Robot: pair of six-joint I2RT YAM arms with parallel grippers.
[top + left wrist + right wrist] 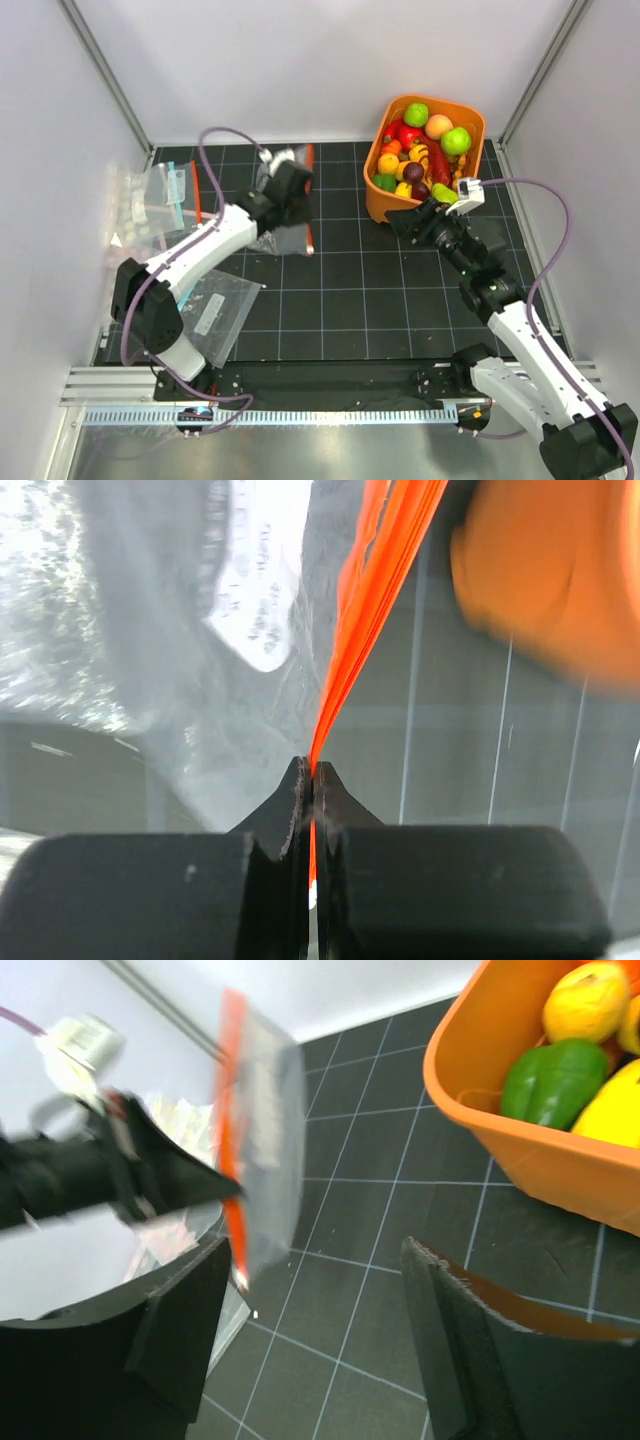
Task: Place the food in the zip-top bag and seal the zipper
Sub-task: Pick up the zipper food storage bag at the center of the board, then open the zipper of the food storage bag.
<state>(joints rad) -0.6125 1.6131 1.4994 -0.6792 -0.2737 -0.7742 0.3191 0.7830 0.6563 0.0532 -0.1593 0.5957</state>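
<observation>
Left pincer (290, 188) is clamped tight on the zipper (312, 238) of the zip-top bag (280, 240). In the left wrist view the two fingers (285, 810) meet with the orange-red strip pinched between them and running up and away. The bag is off the counter (350, 300), around mid-counter left of the orange bin (470, 115), with the zipper edge turned toward the bin. In the right wrist view it looks edge-on and roughly upright, but it's blurred, so I can't tell if the mouth is open or sealed. Right pincer (318, 1250) is spread wide and holds nothing. It is raised just beside the bin's near-left corner and points across at the bag, well apart from it. All the food (425, 155) I can see is in the bin: green, red, yellow, orange, peach and a dark purple piece, with a green one (555, 1080) right at the rim nearest the right pincer. A teal-edged bag (165, 195) lies at far left, and another clear bag (215, 310) lies flat by the left arm's base.
</observation>
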